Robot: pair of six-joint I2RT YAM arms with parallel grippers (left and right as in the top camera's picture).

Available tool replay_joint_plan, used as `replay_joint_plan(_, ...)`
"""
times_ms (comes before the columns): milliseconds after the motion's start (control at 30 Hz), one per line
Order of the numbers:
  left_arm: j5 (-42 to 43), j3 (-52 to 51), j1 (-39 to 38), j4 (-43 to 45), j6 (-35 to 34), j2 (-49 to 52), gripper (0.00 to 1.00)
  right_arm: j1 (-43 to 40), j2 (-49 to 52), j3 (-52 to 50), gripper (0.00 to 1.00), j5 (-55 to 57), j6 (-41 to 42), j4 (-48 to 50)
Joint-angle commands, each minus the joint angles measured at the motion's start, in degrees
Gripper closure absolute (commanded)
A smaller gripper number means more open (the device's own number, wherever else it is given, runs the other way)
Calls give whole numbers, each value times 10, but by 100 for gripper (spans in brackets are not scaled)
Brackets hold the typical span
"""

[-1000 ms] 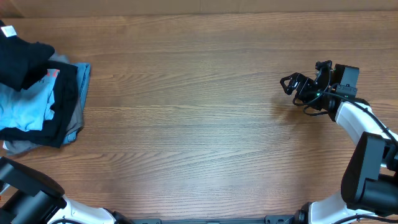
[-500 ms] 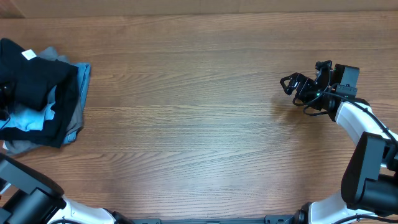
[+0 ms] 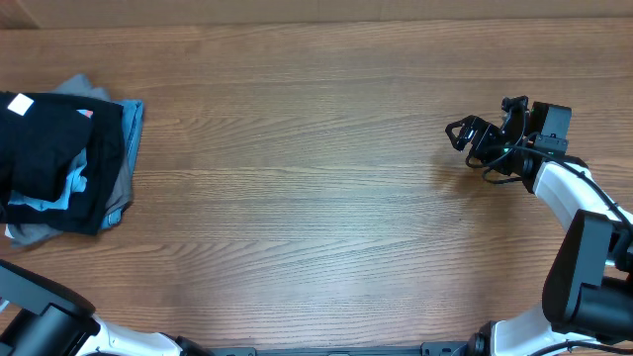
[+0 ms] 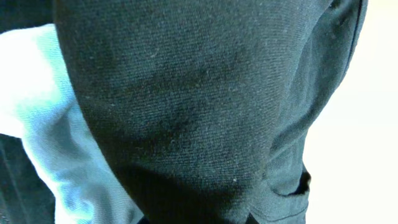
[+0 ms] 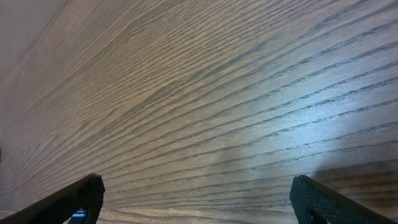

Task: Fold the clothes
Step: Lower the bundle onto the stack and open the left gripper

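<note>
Wood-grain table (image 3: 297, 198) ran bare across the middle. The black shirt (image 3: 49, 138) lay at the far left edge, draped on top of a light blue shirt (image 3: 75, 182) and a grey garment (image 3: 119, 208), its white tag (image 3: 18, 103) facing up. It looked light, limp and likely to slump, so I judged a pinch at a shoulder or hem best. A second earlier it had been bunched higher in the corner with more blue showing; now it was spread over the pile. The left claw was closed, though black cloth filled its camera and I couldn't see whether it pinched any. The right claw (image 3: 471, 138) stood wide open and empty over bare wood at the right, unmoved.
</note>
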Motion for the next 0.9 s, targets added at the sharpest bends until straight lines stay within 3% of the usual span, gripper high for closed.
replay_joint_plan(0,-32,1,5,-2,28,-12,70,-1,-11,1,0,2,1,3)
replay_joint_plan(67,-35,2,7,-3,36,-12,19,-1,-11,1,0,2,1,3)
replay_joint_plan(133,-35,8,9,-11,37,-12,0,-1,-11,1,0,2,1,3)
replay_joint_plan(267,-48,50,15,-50,59,-12,0,-1,-11,1,0,2,1,3)
replay_joint_plan(533,-67,225,15,-210,67,-17,0,-1,-11,1,0,2,1,3)
replay_joint_plan(600,-66,267,13,-239,67,-22,3,-1,-11,1,0,2,1,3)
replay_joint_plan(667,-59,286,10,-255,72,-25,19,-1,-11,1,0,2,1,3)
replay_joint_plan(733,-33,287,0,-273,109,-26,96,-1,-11,1,0,2,1,3)
replay_joint_plan(867,2,229,-33,-278,173,-25,96,-1,-11,1,0,2,1,3)
